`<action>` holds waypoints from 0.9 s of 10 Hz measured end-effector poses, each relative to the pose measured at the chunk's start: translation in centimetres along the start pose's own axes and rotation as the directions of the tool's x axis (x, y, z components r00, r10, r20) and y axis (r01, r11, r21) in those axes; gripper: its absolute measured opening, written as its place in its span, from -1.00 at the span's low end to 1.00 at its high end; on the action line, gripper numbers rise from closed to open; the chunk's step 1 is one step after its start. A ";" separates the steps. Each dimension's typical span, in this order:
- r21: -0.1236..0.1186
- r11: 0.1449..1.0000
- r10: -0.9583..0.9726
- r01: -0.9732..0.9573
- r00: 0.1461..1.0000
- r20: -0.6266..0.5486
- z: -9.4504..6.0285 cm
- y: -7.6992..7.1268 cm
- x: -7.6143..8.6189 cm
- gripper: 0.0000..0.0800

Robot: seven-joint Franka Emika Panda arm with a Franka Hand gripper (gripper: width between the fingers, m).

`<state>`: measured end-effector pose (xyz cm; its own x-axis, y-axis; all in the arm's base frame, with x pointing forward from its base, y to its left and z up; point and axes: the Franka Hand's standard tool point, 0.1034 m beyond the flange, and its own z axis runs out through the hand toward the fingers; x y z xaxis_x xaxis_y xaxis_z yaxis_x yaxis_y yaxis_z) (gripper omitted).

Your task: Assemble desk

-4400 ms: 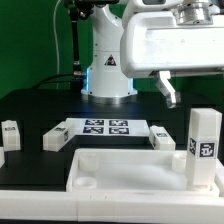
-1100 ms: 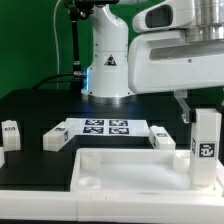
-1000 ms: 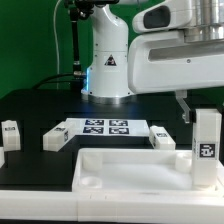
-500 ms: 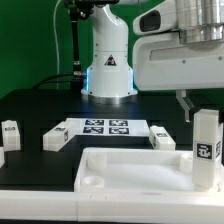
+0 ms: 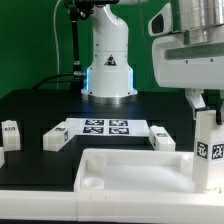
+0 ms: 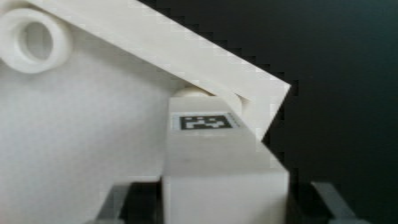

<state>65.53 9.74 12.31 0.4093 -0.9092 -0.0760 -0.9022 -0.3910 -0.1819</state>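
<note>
Jaws are closed on the upright leg (image 5: 208, 150), open only as wide as the post. The wrist view shows it best: the leg fills the whole gap, with a jaw against each side. From the exterior view both fingers show, at the leg's top end, so the grip is high on the post.

The leg stands vertical, with two tags facing the exterior camera. It's at the exterior view's right end of the tabletop (image 5: 130, 160). In the wrist view its lower end sits right at a tabletop corner, inside the raised rim. Can't tell whether it's seated or just touching.

The tabletop lies flat on the black worktop (image 5: 30, 105), rim up, nearest the exterior camera. There's a round socket (image 5: 90, 182) in its near corner on the exterior view's left.

Three loose legs lie behind it. One (image 5: 10, 132) is far toward the exterior view's left. One (image 5: 55, 138) is just beside the marker board (image 5: 105, 128). One (image 5: 162, 137) is on the board's other side.
</note>
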 end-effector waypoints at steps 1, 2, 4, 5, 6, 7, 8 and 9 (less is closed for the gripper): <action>0.000 1.000 0.005 -0.005 1.000 0.002 0.0 0.0 -0.1 -0.26; 0.001 1.000 -0.005 0.005 1.000 0.004 0.0 0.0 -0.1 -0.26; 0.001 0.995 -0.099 0.099 0.995 0.003 0.0 0.0 0.0 0.17; 0.001 0.983 -0.184 0.184 0.983 0.002 0.0 0.1 0.2 0.17; 0.001 0.971 -0.240 0.240 0.971 0.002 0.0 0.0 0.1 0.53; 0.001 0.944 -0.331 0.331 0.944 0.001 0.0 0.0 0.1 0.60; 0.002 0.916 -0.401 0.401 0.916 0.001 0.0 0.0 0.1 0.60; 0.001 0.888 -0.459 0.459 0.888 0.001 0.0 0.1 0.1 0.62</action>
<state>65.54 9.60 12.29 0.7779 -0.6282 0.0151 -0.6136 -0.7645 -0.1977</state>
